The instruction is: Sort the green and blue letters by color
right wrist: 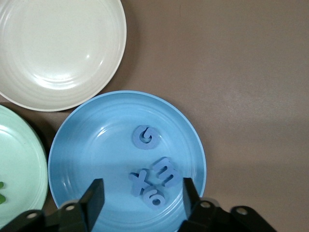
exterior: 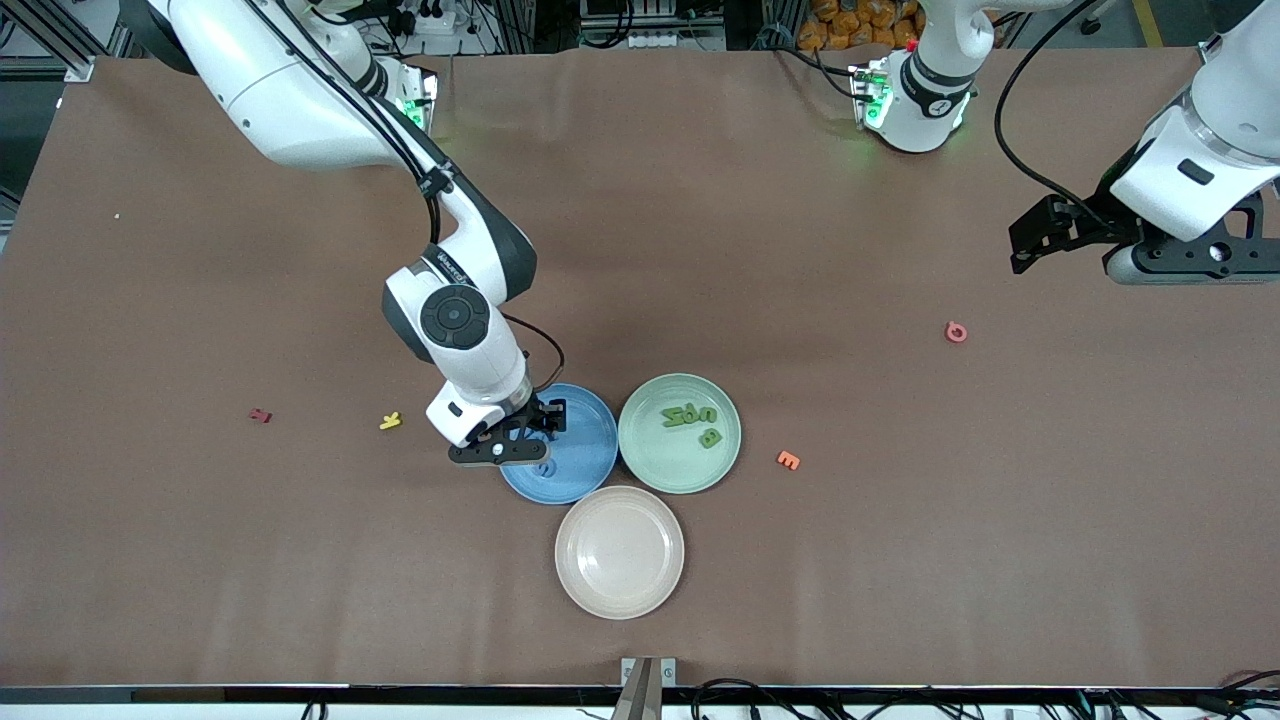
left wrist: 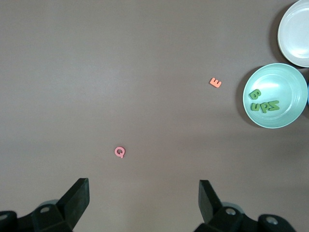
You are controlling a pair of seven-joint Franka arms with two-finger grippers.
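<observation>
Now, in the front view, the right gripper hangs low over the blue plate; it should rise straight up so no letter is dragged. The green letters lie in the green plate. The left gripper waits near its end of the table.

From the left wrist, its fingers stand wide apart, holding nothing.

From the right wrist, the fingers are apart, and the blue letters lie in the plate between and just before them.

R pincer low, jaws apart; L pincer raised, jaws wide, arm waiting
</observation>
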